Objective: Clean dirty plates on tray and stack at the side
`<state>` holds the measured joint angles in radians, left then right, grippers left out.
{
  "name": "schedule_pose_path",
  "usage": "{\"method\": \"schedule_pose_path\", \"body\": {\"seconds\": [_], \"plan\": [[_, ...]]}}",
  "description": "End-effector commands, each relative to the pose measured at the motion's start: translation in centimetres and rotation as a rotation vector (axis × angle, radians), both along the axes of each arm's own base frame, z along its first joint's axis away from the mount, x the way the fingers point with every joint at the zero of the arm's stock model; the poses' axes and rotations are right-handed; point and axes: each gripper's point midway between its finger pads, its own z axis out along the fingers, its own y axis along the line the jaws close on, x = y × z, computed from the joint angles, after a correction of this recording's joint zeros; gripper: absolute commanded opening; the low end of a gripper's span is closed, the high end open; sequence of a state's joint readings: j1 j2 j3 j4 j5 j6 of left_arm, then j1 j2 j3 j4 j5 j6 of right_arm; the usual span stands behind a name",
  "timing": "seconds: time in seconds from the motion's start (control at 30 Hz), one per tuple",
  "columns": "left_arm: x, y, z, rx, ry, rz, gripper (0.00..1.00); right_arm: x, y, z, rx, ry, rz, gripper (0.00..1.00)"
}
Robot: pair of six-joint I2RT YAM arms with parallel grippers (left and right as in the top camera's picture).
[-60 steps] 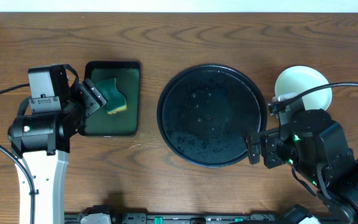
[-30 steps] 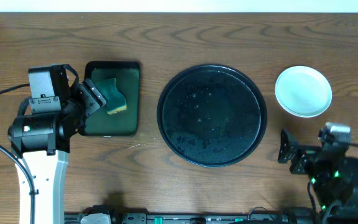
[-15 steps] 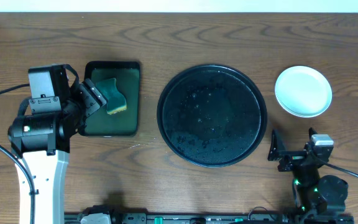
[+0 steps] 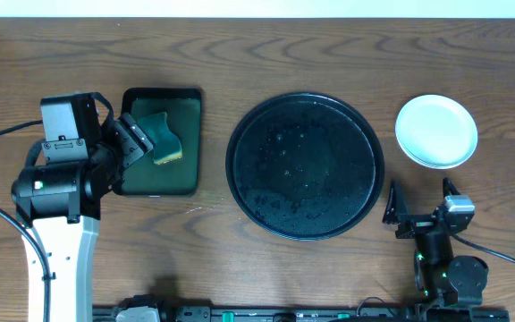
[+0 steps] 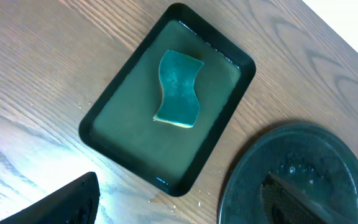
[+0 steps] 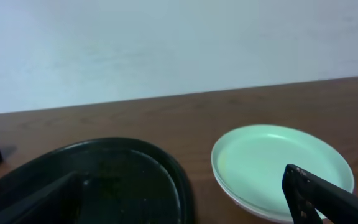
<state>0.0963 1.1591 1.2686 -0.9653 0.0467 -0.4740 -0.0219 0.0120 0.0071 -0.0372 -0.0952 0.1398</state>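
The pale mint plates (image 4: 436,131) sit stacked on the table to the right of the round black tray (image 4: 305,165). The tray holds only water drops. In the right wrist view the top plate (image 6: 283,163) looks clean, with another rim under it, and the tray (image 6: 114,177) lies to its left. My right gripper (image 4: 418,202) is open and empty near the front edge, short of the plates; its jaws show in its own view (image 6: 179,205). My left gripper (image 4: 137,136) is open and empty, hovering by the small green tray (image 4: 186,170); its jaws show in its own view (image 5: 179,205).
A green-and-yellow sponge (image 4: 160,139) lies in the small rectangular green tray; the left wrist view shows the sponge (image 5: 179,90) and the tray (image 5: 123,124). The round tray's rim (image 5: 247,168) is at the lower right there. A pale wall stands behind the table.
My right arm pulled back from over the plates toward the table's front edge and lowered, leaving the stack uncovered. The left arm, sponge and trays have not moved.
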Motion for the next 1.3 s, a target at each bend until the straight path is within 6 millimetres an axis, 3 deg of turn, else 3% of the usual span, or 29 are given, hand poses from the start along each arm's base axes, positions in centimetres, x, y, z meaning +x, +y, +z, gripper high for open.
{"method": "schedule_pose_path", "body": {"seconds": [0.0, 1.13, 1.27], "plan": [[0.0, 0.12, 0.39, 0.004, -0.009, 0.002, 0.83, -0.06, -0.24, -0.79, -0.015, 0.029, -0.015, 0.99], [-0.07, 0.69, 0.39, 0.048, -0.003, -0.002, 0.83, -0.06, -0.24, -0.73, -0.018, 0.026, -0.015, 0.99], [-0.22, 0.6, -0.47, 0.048, 0.03, -0.006, 0.84, -0.06, -0.24, -0.73, -0.018, 0.026, -0.015, 0.99]]}}
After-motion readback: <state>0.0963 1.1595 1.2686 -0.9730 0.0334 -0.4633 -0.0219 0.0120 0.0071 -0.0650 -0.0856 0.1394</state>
